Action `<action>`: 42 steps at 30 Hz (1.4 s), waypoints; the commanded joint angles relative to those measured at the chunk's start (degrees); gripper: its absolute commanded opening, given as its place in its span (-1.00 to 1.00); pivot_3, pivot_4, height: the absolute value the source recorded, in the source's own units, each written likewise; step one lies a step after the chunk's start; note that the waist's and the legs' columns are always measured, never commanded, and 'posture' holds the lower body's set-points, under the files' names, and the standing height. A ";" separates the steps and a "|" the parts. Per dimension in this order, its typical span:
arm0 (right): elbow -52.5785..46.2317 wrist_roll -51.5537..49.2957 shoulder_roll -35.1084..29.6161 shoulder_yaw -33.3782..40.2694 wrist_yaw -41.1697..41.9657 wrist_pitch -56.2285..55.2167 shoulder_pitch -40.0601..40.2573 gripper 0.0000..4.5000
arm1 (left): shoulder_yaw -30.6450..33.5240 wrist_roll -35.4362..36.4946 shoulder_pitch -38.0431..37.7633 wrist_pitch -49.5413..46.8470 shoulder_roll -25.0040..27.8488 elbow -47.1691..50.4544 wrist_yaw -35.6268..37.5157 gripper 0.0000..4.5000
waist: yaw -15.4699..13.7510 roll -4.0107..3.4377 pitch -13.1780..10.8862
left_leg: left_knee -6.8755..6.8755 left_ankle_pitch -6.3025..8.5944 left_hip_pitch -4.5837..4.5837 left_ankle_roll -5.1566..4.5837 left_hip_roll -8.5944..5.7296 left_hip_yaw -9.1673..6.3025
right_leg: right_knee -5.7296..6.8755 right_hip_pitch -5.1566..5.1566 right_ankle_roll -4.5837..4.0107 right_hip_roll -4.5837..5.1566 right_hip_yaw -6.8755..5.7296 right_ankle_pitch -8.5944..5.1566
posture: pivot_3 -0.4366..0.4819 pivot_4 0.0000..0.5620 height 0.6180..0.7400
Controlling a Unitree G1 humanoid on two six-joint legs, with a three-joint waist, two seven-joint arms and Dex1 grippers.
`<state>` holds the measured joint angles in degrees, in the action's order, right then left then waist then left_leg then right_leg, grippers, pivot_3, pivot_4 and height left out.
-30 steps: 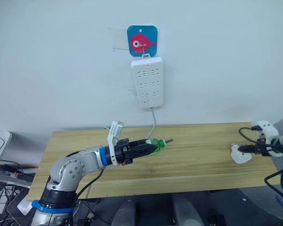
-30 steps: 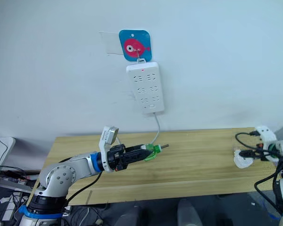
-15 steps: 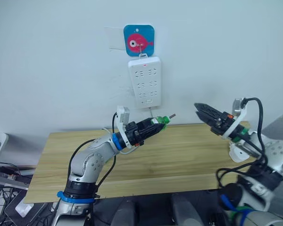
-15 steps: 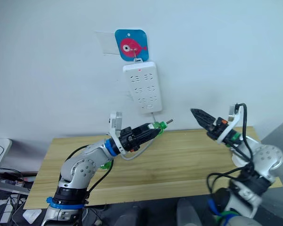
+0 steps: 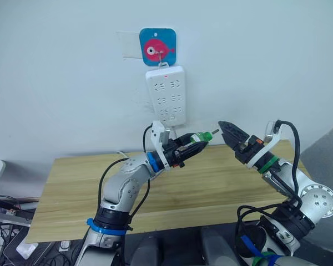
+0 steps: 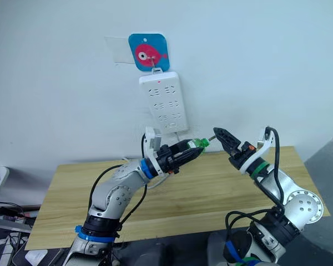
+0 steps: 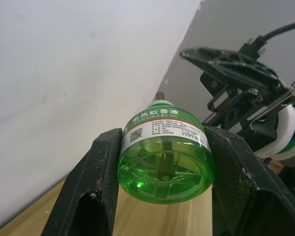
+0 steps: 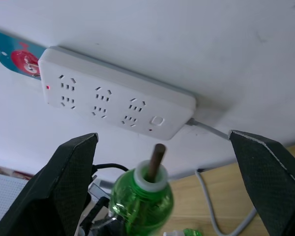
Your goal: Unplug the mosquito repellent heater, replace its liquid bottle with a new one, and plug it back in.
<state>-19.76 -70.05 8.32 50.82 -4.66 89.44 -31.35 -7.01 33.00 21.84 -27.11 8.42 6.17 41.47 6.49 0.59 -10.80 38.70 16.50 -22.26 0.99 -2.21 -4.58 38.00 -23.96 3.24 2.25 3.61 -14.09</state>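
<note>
Left wrist view shows the left gripper (image 7: 162, 196) clamped on a green liquid bottle (image 7: 164, 160), held in the air over the wooden table (image 5: 222, 188), wick pointing at the right gripper (image 8: 157, 196), whose fingers are spread wide just beyond the wick. Below the wall power strip (image 5: 165, 94), the handover could fail: the heater can't be made out, and a misaligned approach could bend the wick or knock the bottle loose

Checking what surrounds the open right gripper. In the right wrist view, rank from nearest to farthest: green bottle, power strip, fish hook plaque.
1. Green bottle, its wick between the right gripper fingers, held by the left gripper.
2. Power strip, on the wall behind.
3. Fish hook plaque, beyond the strip's far end.
</note>
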 commanded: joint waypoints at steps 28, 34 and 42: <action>1.07 -31.28 -15.39 -36.20 -15.22 -34.45 15.54 -0.62 | -2.12 -2.85 -1.85 3.42 -1.80 3.31 -0.83 0.00 | -0.03 0.01 -0.01 | 0.02 0.00 -0.15 -0.01 -0.01 -0.02 | -0.05 -0.07 0.05 -0.05 -0.01 -0.03 | -0.35 -0.39 1.00; 2.64 -25.31 -21.83 -38.30 -9.12 -35.73 16.37 -0.62 | -3.12 -6.66 -1.61 5.20 0.58 1.75 -0.06 0.70 | -0.10 0.01 -0.01 | 0.02 0.00 -0.15 -0.01 0.00 -0.02 | -0.06 -0.07 0.06 -0.07 0.00 -0.03 | -0.34 -0.38 1.00; 8.68 18.14 -35.17 -48.47 8.62 -54.12 21.14 -0.62 | -7.65 -13.20 -4.34 8.58 7.03 2.44 3.75 1.00 | -0.94 0.02 -0.01 | 0.02 0.00 -0.15 -0.01 -0.01 0.00 | -0.09 -0.08 0.08 -0.07 0.01 -0.04 | -0.32 -0.41 1.00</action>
<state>-10.93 -61.65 -25.67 5.15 -0.46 41.34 -10.52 -13.09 20.91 17.66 -20.22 15.27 6.38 43.62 5.55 0.61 -10.81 38.72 16.49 -22.41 0.98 -2.24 -4.56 37.90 -24.03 3.34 2.18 3.63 -14.14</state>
